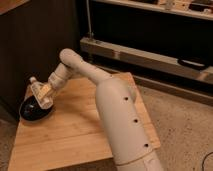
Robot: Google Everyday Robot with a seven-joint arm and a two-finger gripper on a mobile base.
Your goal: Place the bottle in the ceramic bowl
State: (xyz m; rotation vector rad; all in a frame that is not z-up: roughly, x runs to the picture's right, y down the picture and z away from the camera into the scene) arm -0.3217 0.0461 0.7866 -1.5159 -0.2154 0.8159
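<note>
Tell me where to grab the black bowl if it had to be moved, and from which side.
Grip the ceramic bowl by its rim, pinching the thin wall from above. The near-left rim is probably best: it is bare, while the gripper hangs over the bowl's right part with the bottle tilted in it. The bowl is shallow and round, so only its edge offers a hold.

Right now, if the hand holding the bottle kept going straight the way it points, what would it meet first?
Most likely the ceramic bowl. The hand points down and left over it, gripping the bottle, so the bottle would probably reach the bowl's inside first, though depth is unclear.
</note>
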